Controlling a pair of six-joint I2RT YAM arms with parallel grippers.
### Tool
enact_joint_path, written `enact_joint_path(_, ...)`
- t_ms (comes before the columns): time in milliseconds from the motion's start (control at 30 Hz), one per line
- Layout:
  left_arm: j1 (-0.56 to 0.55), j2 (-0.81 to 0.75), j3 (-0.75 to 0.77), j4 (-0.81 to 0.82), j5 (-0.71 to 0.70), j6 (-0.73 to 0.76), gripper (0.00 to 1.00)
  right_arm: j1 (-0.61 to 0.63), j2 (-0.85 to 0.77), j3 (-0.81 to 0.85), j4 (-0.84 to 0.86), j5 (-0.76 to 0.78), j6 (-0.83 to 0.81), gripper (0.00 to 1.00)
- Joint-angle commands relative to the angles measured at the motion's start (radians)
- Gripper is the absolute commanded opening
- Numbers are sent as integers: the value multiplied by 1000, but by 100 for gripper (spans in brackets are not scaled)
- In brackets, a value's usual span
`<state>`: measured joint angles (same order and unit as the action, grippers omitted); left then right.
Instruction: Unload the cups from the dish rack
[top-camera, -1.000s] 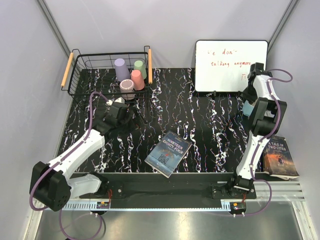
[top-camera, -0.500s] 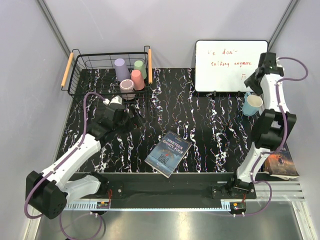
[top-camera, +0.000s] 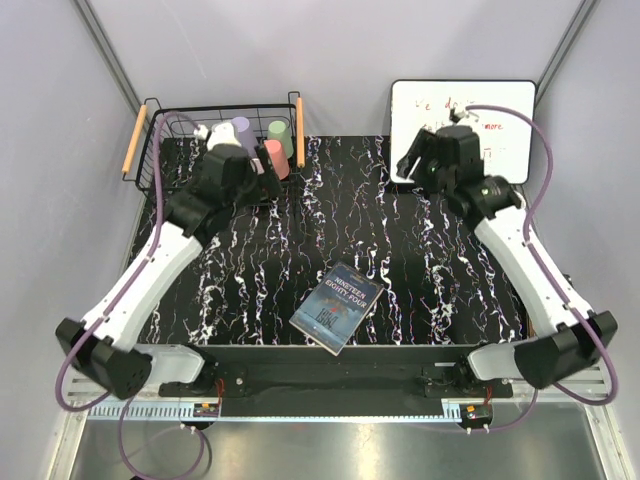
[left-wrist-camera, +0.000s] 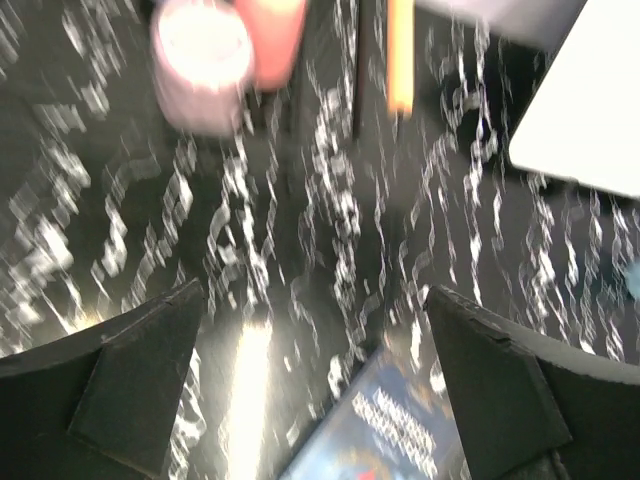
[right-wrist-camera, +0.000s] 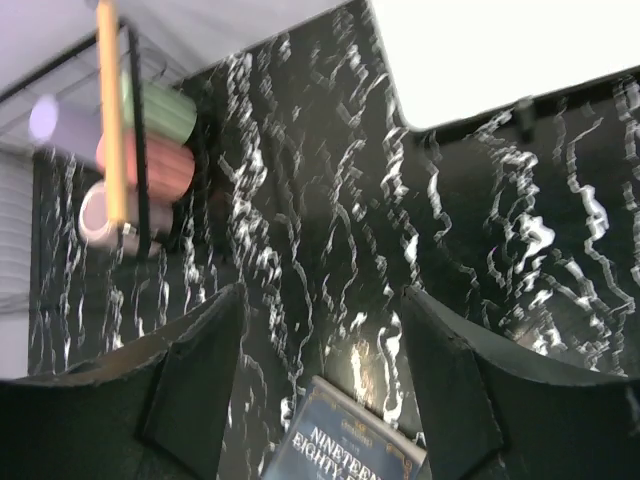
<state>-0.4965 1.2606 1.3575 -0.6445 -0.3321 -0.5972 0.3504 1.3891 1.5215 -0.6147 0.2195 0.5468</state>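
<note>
While the left gripper (left-wrist-camera: 312, 300) is hovering wide open by the dish rack (top-camera: 215, 107) | four cups are sitting inside, at the table's (top-camera: 400, 260) far-left corner: lilac (top-camera: 240, 128), green (top-camera: 281, 133), salmon (top-camera: 276, 160), mauve (left-wrist-camera: 200, 55) | right gripper (right-wrist-camera: 320, 295) is hanging released, empty.

Black table (top-camera: 420, 270) — dish rack (top-camera: 134, 143), book (top-camera: 338, 307), whiteboard (top-camera: 512, 150)

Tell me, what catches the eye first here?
The pastel cups clustered at the right end of the black wire dish rack, far left, stand out first, with the left gripper open close by. Then come the whiteboard at far right and a blue book lying in the middle.
</note>
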Motion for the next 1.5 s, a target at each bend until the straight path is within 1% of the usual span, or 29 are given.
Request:
enact_joint_path(0, 36, 155, 156, 8, -133, 175, 99, 120, -79, -141, 104, 92, -30, 72)
enact_joint_path(33, 51, 189, 185, 8, -131, 183, 99, 175, -103, -161, 119, 102, -36, 72)
enact_joint_path(67, 70, 259, 236, 8, -116, 189, 99, 202, -116, -199, 124, 113, -39, 72)
enact_joint_path(100, 110, 290, 258, 11, -105, 185, 99, 222, -143, -220, 136, 110, -44, 72)
enact_joint_path(167, 151, 361, 320, 16, -65, 182, 99, 278, -176, -285, 176, 90, -50, 72)
enact_joint_path(200, 188, 432, 342, 20, -47, 177, 99, 298, -203, -306, 190, 81, -48, 72)
enact_joint_path(267, 210, 500, 405, 38, -2, 204, 99, 340, -228, -358, 230, 60, -56, 72)
enact_joint_path(300, 223, 561, 419, 80, 17, 223, 99, 349, -242, -371, 242, 51, -61, 72)
enact_joint_path(367, 231, 612, 431, 135, 5, 238, 99, 363, -245, -388, 256, 37, -67, 72)
enact_joint_path(433, 256, 670, 446, 184, 53, 232, 99, 364, -248, -403, 257, 21, -68, 72)
enact_joint_path(500, 260, 704, 488, 209, 56, 247, 99, 364, -243, -411, 262, 8, -84, 72)
enact_joint_path(533, 260, 742, 508, 209, 62, 255, 99, 366, -240, -415, 265, 4, -90, 72)
enact_joint_path(633, 260, 787, 568, 204, 68, 260, 99, 366, -223, -426, 279, -3, -100, 73)
enact_joint_path(800, 262, 841, 598, 189, 67, 266, 99, 366, -193, -417, 302, -25, -105, 73)
enact_joint_path(900, 263, 856, 589, 184, 59, 255, 99, 366, -193, -412, 306, -25, -107, 73)
enact_joint_path(1067, 265, 832, 502, 189, 41, 205, 99, 366, -196, -428, 306, -20, -100, 74)
enact_joint_path(1233, 265, 781, 410, 232, 41, 194, 99, 364, -191, -449, 323, -29, -88, 74)
enact_joint_path(1467, 266, 798, 396, 224, 35, 189, 99, 366, -202, -474, 334, -28, -76, 74)
